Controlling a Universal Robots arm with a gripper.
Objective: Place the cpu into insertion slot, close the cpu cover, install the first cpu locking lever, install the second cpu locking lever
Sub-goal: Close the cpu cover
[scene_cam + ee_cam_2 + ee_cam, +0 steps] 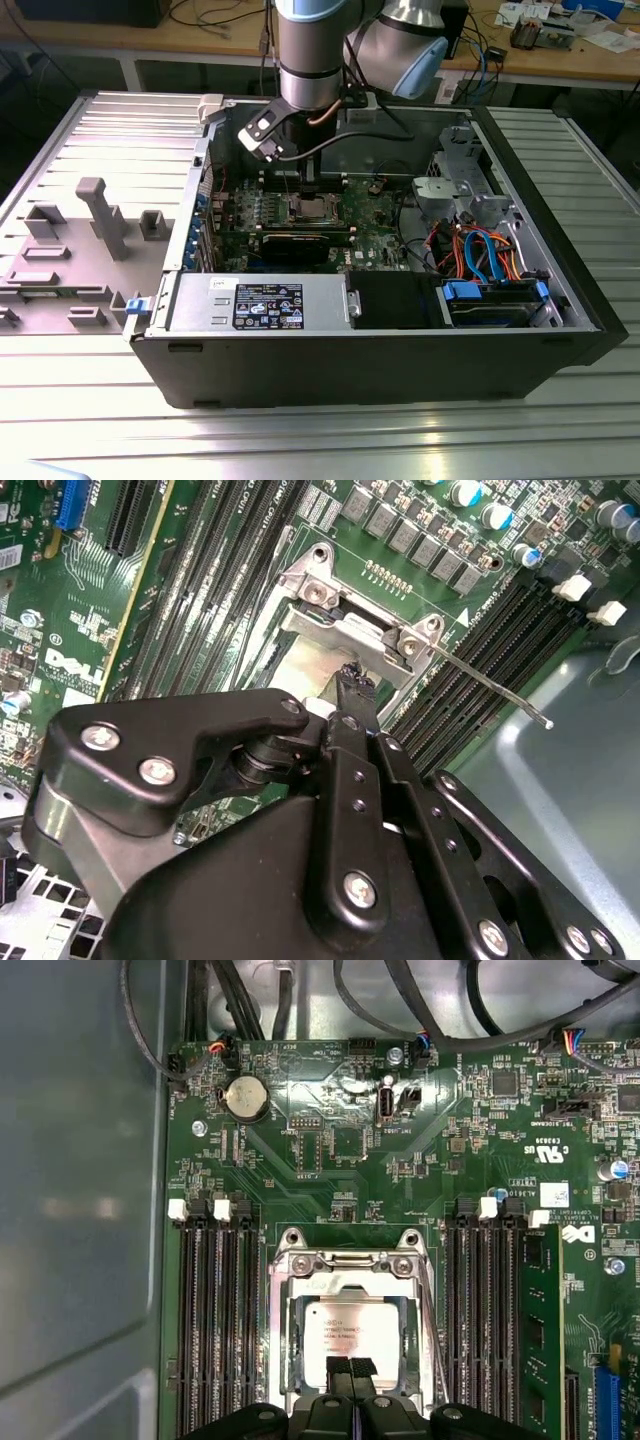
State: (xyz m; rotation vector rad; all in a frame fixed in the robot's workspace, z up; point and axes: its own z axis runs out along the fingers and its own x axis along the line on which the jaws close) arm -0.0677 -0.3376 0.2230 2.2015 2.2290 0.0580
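The cpu (350,1325), a silvery square chip, lies flat in the insertion slot (277,1260) on the green board. The cpu cover (345,1263) lies down around it, and the chip shows through its window. My gripper (351,1368) hangs just above the chip's near edge, its black fingertips pressed together and holding nothing. In the second wrist view the gripper (355,683) points at the socket's metal frame (345,630). A thin locking lever (500,685) sticks out sideways from the frame, unlatched. In the exterior view the gripper (303,185) stands over the socket (308,208) inside the open case.
Black memory slots (215,1330) flank the socket on both sides (485,1310). A coin battery (245,1097) and cables sit beyond it. In the exterior view a black graphics card (300,243), the power supply (260,300) and coloured cables (480,250) crowd the case.
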